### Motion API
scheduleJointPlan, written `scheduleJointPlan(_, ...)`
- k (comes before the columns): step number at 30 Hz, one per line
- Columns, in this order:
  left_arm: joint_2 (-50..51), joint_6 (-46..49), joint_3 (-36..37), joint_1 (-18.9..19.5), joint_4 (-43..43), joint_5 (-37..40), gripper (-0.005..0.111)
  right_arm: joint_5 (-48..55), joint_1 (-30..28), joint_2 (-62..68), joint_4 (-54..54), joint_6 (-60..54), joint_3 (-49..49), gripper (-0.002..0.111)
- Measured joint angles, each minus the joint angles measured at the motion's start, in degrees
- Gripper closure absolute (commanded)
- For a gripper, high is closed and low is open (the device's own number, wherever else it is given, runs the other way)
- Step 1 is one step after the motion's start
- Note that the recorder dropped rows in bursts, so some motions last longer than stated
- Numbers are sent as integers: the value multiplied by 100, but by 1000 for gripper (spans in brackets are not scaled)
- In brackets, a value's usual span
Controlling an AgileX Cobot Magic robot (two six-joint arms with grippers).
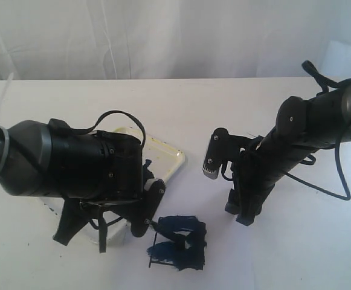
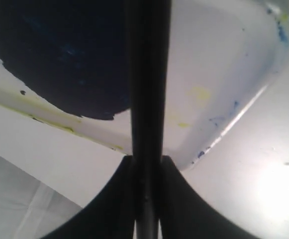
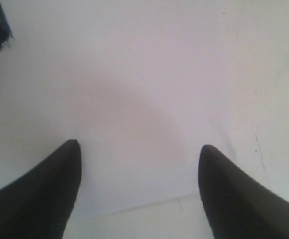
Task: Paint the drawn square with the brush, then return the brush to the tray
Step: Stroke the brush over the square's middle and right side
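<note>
Square: the drawn square [image 1: 178, 241] is only partly covered with dark blue strokes that go over its outline, so I judge the painting part is not done yet
Brush: the brush [image 2: 146, 99] has its black handle running across the tray [image 2: 224, 74], beside the edge of the paint puddle [image 2: 59, 55]; its tip is not visible
Left tool: the left gripper [image 2: 146, 160] is narrow, clamped on the handle
Right tool: the right gripper [image 3: 140, 145] stands wide with nothing inside, over the white surface [image 3: 144, 74]
Left to do: finish painting the square, then put the brush down into the tray and release it; whether it touches the tray I cannot tell
</note>
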Motion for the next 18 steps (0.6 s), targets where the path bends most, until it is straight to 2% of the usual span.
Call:
scheduleJointPlan(5, 0, 14, 0, 0, -33, -515, 107, 0, 0, 0, 0, 0, 0, 45)
scheduleJointPlan(18, 0, 82, 0, 0, 183, -332, 107, 0, 0, 0, 0, 0, 0, 45)
